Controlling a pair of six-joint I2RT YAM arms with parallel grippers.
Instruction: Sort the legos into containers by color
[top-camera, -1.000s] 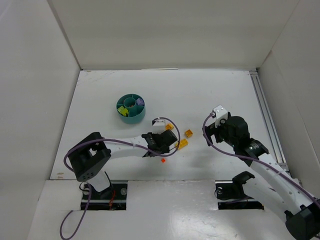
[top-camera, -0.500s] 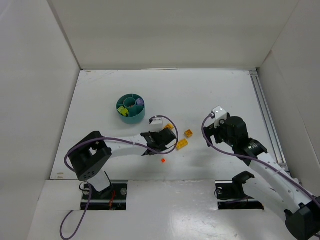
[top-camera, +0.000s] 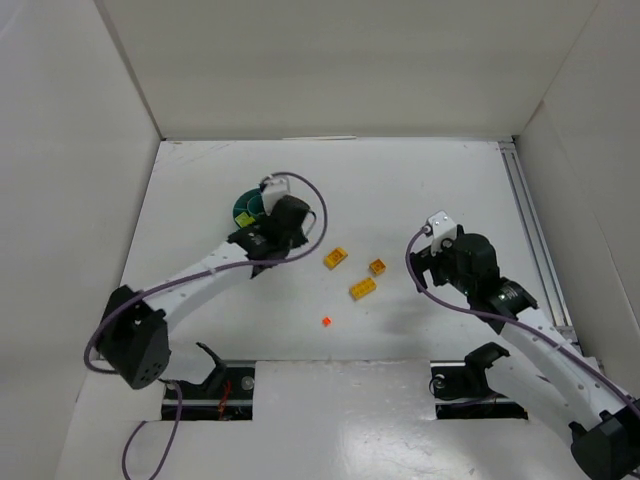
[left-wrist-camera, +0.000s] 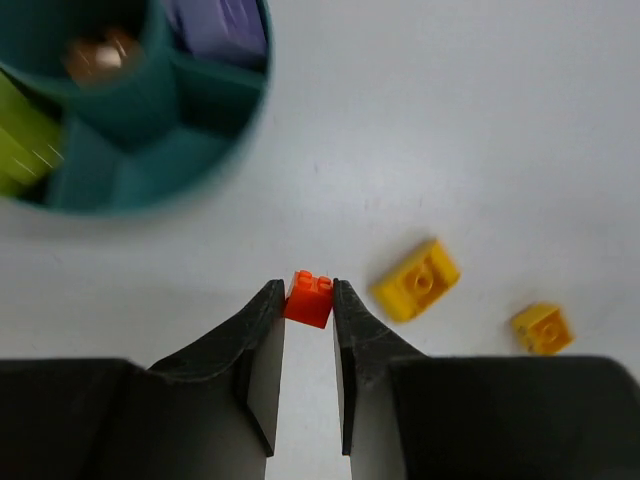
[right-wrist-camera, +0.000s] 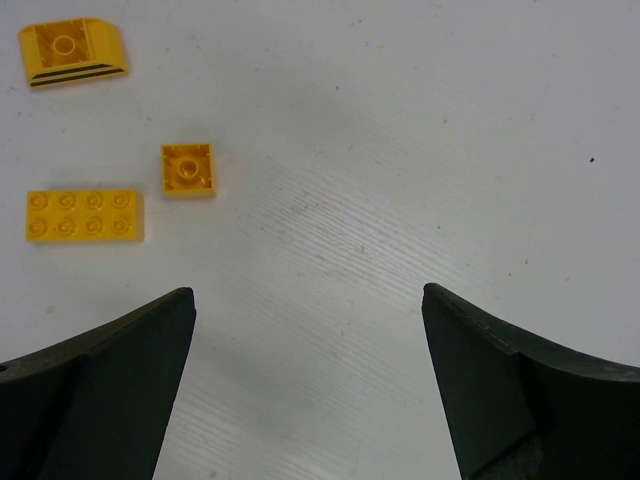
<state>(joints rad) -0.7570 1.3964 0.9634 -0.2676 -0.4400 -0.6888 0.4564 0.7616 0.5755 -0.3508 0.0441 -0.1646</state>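
Observation:
My left gripper (left-wrist-camera: 308, 291) is shut on a small orange-red lego (left-wrist-camera: 309, 299), held at the fingertips well above the table. In the top view this gripper (top-camera: 268, 240) sits at the near right side of the round teal dish (top-camera: 244, 206). The dish's (left-wrist-camera: 252, 130) containers hold a purple lego (left-wrist-camera: 220, 25), a lime green one (left-wrist-camera: 15, 140) and a brown one (left-wrist-camera: 100, 55) in the central cup. Three orange-yellow legos (top-camera: 336, 258) (top-camera: 377, 266) (top-camera: 363, 289) lie mid-table. My right gripper (right-wrist-camera: 305, 295) stands open and empty to their right.
Another orange-red bit (top-camera: 326, 321) lies on the table toward the near edge. White walls enclose the table on the left, back and right, with a metal rail (top-camera: 525, 215) along the right side.
My left gripper closed on the orange-red lego beside the yellow ones, then swung up and left to the teal dish. The right arm stayed put.

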